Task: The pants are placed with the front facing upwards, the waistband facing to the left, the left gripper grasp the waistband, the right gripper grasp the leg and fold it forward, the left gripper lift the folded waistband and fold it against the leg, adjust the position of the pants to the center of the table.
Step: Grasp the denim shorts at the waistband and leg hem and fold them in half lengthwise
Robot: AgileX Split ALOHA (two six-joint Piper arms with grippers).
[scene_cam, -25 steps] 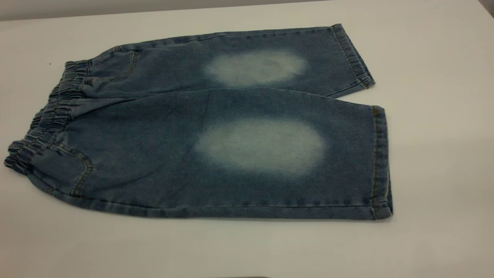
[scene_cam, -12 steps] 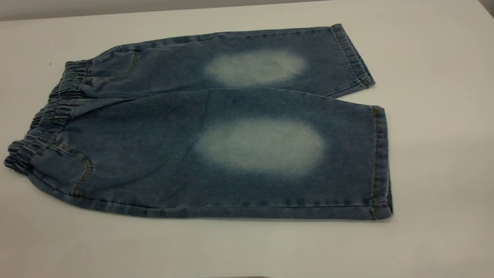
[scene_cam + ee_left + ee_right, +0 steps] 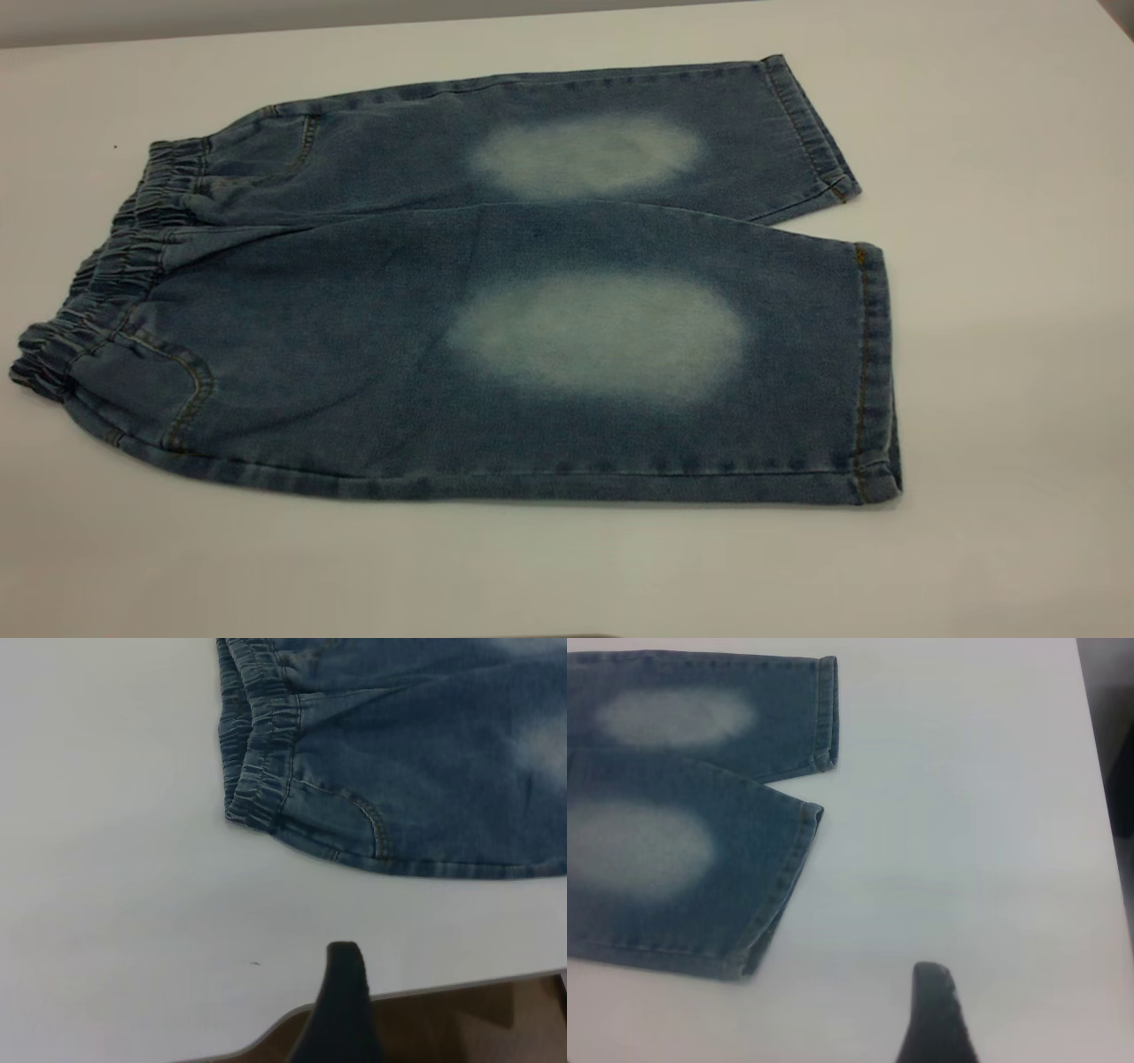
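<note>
Nothing has moved: pants (image 3: 496,292) lie flat, unfolded, ungrasped; whether either gripper is parted, I cannot tell.

one pair of pants (image 3: 461,292) is lying on one desk (image 3: 1001,372), showing two legs, two pale faded patches, one on each leg, and one gathered waistband (image 3: 106,275). two pocket openings are showing near the waistband, one on each side. two hemmed cuffs are showing at the leg ends. each wrist view is showing one dark finger: one of the left end effector (image 3: 344,1005), one of the right end effector (image 3: 937,1014).
</note>
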